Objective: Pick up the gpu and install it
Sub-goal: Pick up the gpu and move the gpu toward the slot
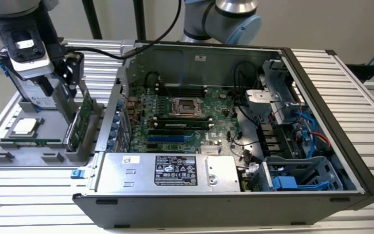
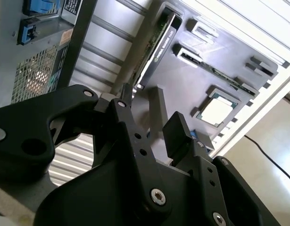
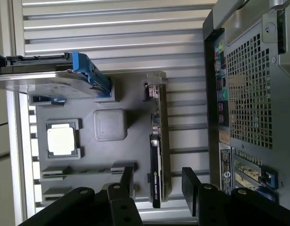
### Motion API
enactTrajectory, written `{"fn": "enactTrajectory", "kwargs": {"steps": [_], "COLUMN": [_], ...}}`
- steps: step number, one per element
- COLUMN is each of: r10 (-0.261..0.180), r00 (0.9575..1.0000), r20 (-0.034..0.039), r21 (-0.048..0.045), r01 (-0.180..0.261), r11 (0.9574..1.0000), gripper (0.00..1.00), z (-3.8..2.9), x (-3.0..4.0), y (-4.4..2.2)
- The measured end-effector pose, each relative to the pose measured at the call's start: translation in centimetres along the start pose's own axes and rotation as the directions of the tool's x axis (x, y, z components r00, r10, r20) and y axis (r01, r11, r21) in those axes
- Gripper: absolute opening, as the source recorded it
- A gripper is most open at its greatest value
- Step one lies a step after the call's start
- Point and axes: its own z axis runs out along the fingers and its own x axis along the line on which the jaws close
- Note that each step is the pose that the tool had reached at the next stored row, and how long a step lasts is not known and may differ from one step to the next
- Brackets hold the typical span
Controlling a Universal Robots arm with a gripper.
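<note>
Open, empty pincer (image 3: 159,178) hovers above the upright gpu (image 3: 161,141), exterior view's left.
Probably stiff, light and fragile; best pinched across its flat faces.

- In the exterior view you see the gpu (image 1: 85,116) at a slant, with its green circuit-board face in sight. Its lower edge is sunk among the posts of the grey tray (image 1: 25,161).
- In the first wrist view the picture's edge cuts off the gripper (image 3: 158,175) just behind its fingertips. The hard drive (image 3: 45,77) runs out of frame.
- In the second wrist view the gripper's body covers the gpu's near end and much of the tray.
</note>
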Motion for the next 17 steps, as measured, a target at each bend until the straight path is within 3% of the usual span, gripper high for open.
{"fn": "enactTrajectory", "kwargs": {"steps": [17], "r10": [0.0], "r00": [1.0], "r20": [-0.0087], "r21": [0.0006], "r01": [0.0], "r11": [1.0], "gripper": [1.0], "z": [0.73], "x": [-0.17], "y": [-0.42]}}
